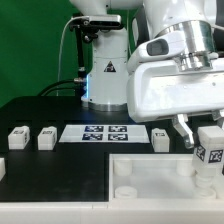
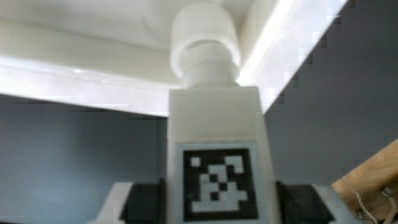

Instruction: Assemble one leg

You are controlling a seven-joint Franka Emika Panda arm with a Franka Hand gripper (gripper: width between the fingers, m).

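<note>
My gripper (image 1: 207,140) is shut on a white leg (image 1: 209,152) with a black-and-white marker on its face. It holds the leg upright over the right part of the large white tray (image 1: 130,185), with the leg's lower end at or just above the tray surface. In the wrist view the held leg (image 2: 215,120) fills the middle, its round peg end pointing at the tray's corner (image 2: 107,80), with my dark fingers (image 2: 151,200) on either side of it. Three other legs (image 1: 17,135) (image 1: 46,138) (image 1: 160,139) lie on the black table behind the tray.
The marker board (image 1: 107,133) lies flat between the loose legs. The arm's white base (image 1: 105,80) stands at the back behind it. A further white piece (image 1: 2,167) shows at the exterior view's left edge.
</note>
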